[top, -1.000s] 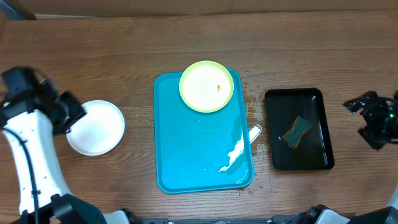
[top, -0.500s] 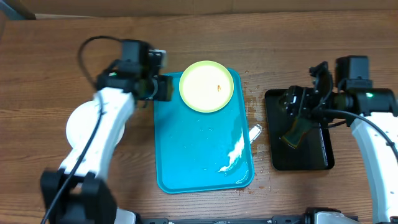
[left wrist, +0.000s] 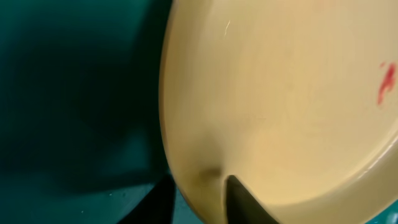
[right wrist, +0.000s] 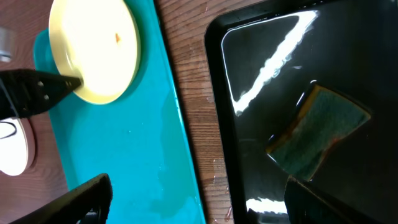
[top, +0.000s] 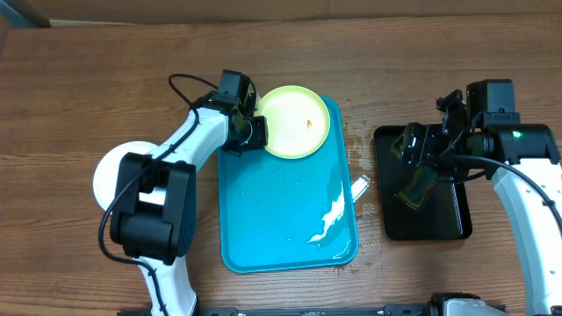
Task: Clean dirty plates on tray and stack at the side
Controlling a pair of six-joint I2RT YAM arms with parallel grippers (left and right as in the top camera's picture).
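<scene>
Yellow-green plate rim pinched between left fingers.

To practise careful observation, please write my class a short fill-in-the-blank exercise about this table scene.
1. The left gripper clamps the ____ of the yellow-green plate on the turquoise tray.
2. The white plate rests outside that tray, on the ____ arm's side.
3. The right gripper hangs over the black tray, jaws ____.
Missing words: rim; left; open.

pincer grips plate rim (red speck)
</scene>
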